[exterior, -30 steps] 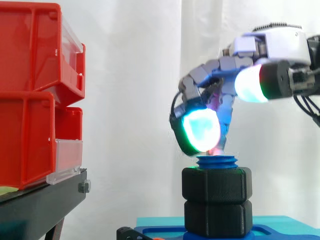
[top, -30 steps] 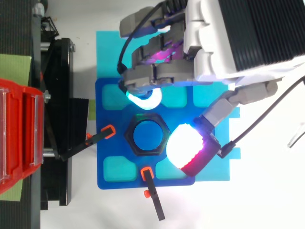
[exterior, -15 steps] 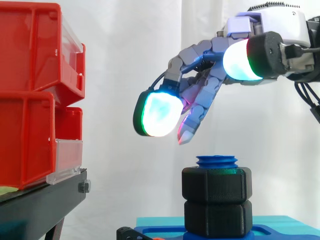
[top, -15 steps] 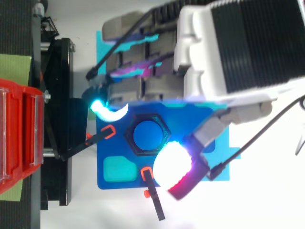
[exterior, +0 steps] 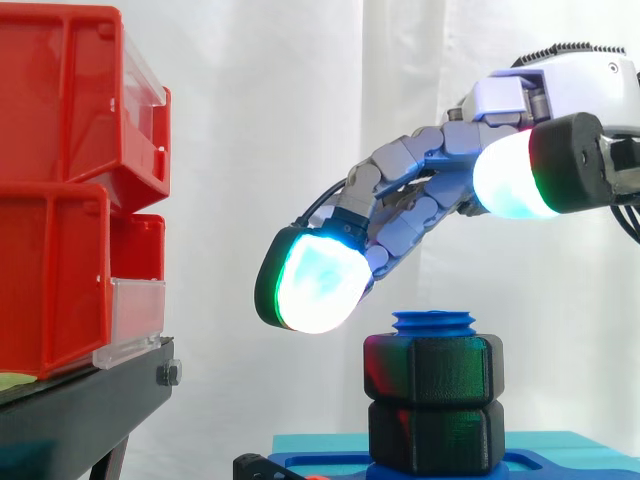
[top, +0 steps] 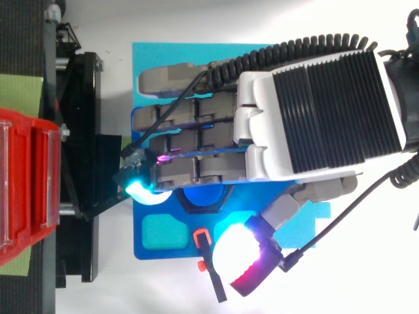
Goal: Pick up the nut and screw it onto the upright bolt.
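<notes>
We note the hand (exterior: 430, 175) has let go of the nut (exterior: 433, 366), its fingers now straightened and empty just above it. The nut stays threaded on the upright bolt (exterior: 433, 322). We judge the hand is likely repositioning for another turn.

my hand (top: 308, 114) open, palm facing down | reaches in from right edge | fingers (exterior: 405, 195) nearly straight, side by side, sloping down toward left in side view | fingertip pad (exterior: 312, 285) glows white-cyan, green rim | thumb (top: 252, 258) splayed apart from fingers, pad white-cyan, red-magenta edge
</notes>
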{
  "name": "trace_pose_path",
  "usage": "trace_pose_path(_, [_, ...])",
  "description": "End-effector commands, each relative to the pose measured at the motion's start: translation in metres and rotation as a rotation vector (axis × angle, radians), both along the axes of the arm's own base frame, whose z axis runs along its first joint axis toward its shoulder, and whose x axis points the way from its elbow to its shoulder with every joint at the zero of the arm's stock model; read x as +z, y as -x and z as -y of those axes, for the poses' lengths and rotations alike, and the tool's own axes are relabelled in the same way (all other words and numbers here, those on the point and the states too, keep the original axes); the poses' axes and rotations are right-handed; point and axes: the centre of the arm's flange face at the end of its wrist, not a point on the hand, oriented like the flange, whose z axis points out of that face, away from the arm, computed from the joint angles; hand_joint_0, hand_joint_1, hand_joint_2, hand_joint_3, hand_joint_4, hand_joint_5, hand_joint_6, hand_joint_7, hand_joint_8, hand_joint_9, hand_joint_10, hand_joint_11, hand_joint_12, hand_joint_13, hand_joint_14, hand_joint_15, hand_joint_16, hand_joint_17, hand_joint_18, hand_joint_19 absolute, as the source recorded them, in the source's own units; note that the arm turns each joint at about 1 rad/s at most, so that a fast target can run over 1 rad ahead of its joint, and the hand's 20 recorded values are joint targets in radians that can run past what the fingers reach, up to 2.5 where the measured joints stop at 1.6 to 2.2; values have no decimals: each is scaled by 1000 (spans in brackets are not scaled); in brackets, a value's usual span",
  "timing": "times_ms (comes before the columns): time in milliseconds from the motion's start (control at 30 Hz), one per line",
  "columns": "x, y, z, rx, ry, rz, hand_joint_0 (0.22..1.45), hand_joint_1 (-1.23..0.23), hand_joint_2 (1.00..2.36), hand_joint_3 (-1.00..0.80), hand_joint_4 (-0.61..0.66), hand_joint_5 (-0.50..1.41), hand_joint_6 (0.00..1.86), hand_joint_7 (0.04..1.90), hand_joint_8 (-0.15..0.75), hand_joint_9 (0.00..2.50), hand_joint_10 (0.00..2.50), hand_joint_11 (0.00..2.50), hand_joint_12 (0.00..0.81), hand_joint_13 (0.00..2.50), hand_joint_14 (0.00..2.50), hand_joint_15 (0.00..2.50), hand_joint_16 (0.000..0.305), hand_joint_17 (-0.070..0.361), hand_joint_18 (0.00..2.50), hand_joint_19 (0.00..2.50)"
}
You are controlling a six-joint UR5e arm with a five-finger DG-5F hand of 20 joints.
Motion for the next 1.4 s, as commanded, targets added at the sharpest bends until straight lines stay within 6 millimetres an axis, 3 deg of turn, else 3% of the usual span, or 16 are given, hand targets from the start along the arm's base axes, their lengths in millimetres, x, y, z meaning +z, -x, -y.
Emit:
trace_pose_path(0, [-1, 1, 0, -1, 0, -8, 479, -123, 1000, -500, 111, -188, 501, 565, 200, 544, 0, 0, 301, 330, 0, 0, 34, 76, 0, 0])
trace_pose_path(533, [-5, 6, 11, -10, 2, -45, 480, -101, 1000, -500, 168, -129, 503, 806, 224, 518, 0, 0, 312, 296, 0, 0, 35, 80, 0, 0])
trace_pose_path(867, [-5, 8, 17, -14, 2, -54, 487, -105, 1000, -500, 219, -97, 504, 1084, 233, 529, 0, 0, 310, 322, 0, 0, 34, 77, 0, 0])
trace_pose_path(1367, [-6, 10, 31, -13, 0, -56, 502, -136, 1000, -500, 190, -62, 500, 1415, 249, 607, 0, 0, 295, 413, 0, 0, 30, 68, 0, 0])
